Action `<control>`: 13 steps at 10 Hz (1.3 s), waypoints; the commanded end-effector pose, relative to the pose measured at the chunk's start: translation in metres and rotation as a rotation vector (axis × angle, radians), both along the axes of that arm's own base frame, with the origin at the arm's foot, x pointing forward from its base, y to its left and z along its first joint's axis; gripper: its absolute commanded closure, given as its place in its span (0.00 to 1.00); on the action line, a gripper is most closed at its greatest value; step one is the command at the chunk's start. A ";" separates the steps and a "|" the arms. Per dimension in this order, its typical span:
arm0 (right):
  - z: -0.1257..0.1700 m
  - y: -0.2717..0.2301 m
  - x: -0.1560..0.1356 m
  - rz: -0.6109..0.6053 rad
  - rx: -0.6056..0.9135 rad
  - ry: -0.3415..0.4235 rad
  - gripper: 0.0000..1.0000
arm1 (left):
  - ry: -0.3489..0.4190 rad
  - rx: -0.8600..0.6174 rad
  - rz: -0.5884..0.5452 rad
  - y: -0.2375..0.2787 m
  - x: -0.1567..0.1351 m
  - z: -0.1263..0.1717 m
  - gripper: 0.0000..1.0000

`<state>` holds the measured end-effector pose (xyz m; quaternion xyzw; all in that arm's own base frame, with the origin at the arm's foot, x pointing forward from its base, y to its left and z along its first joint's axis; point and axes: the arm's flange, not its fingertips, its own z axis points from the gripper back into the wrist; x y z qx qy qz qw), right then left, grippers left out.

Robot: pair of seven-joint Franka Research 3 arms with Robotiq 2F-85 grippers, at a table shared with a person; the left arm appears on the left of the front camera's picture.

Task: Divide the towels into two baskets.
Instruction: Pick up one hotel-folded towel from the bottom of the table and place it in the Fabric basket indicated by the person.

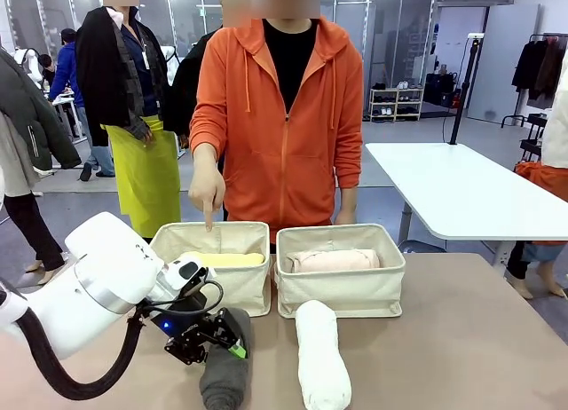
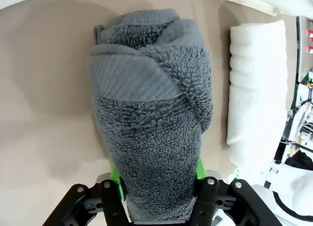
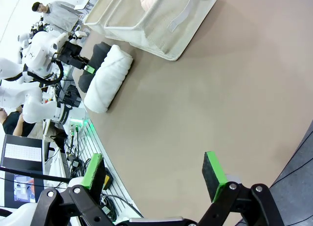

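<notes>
Left gripper (image 1: 227, 341) is clamped on the dark grey towel (image 1: 222, 382): in the left wrist view its green pads (image 2: 116, 179) press into both sides of the roll, which lies on the brown table (image 1: 461, 339) near the front edge. White towel (image 1: 321, 357) lies on the table just right of the grey one, side by side with a narrow gap between them, its far end up against the front wall of the right basket (image 1: 342, 290).

Both baskets stand side by side just beyond the two rolls, their walls almost touching. Left basket (image 1: 247, 286) holds the pale yellow towel (image 1: 226, 259), lying crosswise; the left arm's white wrist covers that basket's near left corner. Right basket holds the light pink towel (image 1: 333, 260), also crosswise.

At the far side stands a person in an orange hoodie (image 1: 284, 117), whose hand (image 1: 207, 193) points one finger down at the far rim of the left basket.

Right gripper (image 3: 154, 169) hangs with jaws wide apart and nothing between them, over bare table well right of the baskets. A white table (image 1: 453, 188) stands farther back on the right.
</notes>
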<state>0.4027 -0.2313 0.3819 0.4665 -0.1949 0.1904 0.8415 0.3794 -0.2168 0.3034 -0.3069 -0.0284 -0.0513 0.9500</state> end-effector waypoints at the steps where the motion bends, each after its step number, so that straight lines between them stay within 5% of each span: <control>1: 0.002 0.003 0.000 -0.007 -0.002 -0.008 0.00 | -0.012 -0.020 0.008 -0.002 -0.005 0.003 0.63; 2: 0.002 0.003 0.000 -0.007 -0.002 -0.008 0.00 | -0.057 0.004 -0.020 0.000 -0.005 0.016 0.78; 4: 0.002 0.003 0.000 -0.007 -0.002 -0.008 0.00 | -0.099 -0.002 -0.062 0.006 -0.013 0.055 0.72; 6: 0.002 0.003 0.000 -0.007 -0.002 -0.008 0.00 | -0.258 0.072 -0.186 0.014 -0.025 0.116 0.72; 10: 0.002 0.003 0.000 -0.007 -0.002 -0.008 0.00 | -0.413 0.346 -0.728 0.032 -0.020 0.181 0.72; 12: 0.002 0.003 0.000 -0.007 -0.002 -0.008 0.00 | -0.444 0.255 -0.778 0.037 -0.023 0.193 0.72; 13: 0.002 0.003 0.000 -0.007 -0.002 -0.008 0.00 | -0.374 0.325 -0.680 0.035 -0.025 0.182 0.72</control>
